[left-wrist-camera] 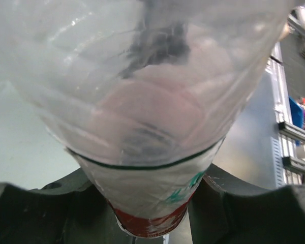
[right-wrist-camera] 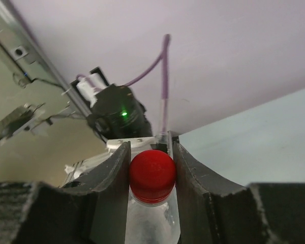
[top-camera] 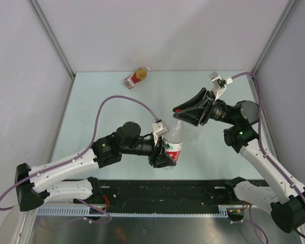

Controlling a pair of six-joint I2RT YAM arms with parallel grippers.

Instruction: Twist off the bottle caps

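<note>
Pale green surface (top-camera: 91,101), walled on three sides. Both arms are bolted at its near edge and reach inward toward each other.

Left arm (top-camera: 66,168) comes in low from the left. Right arm (top-camera: 259,152) rises from the right and bends back toward centre.

Clear labelled bottle (top-camera: 174,138) is slung between the two pincers near the middle of the surface, toward the near edge. It is tilted, with the base end toward the near edge and the neck pointing up and toward the far edge. It is held clear of the surface.

Left pincer (top-camera: 165,152) is clamped on the lower body of the labelled bottle, over the red-and-white label. In the left wrist view, dark fingers (left-wrist-camera: 40,213) sit on either side of the label.

Amber bottle (top-camera: 136,78) lies on its side at the far edge, well apart from both arms. Its pale cap (top-camera: 146,69) points right.

Right pincer (top-camera: 182,116) is pinching the red cap (right-wrist-camera: 151,175). In the right wrist view a dark finger presses each side of the cap, and the cap is seated on the clear neck below it.
</note>
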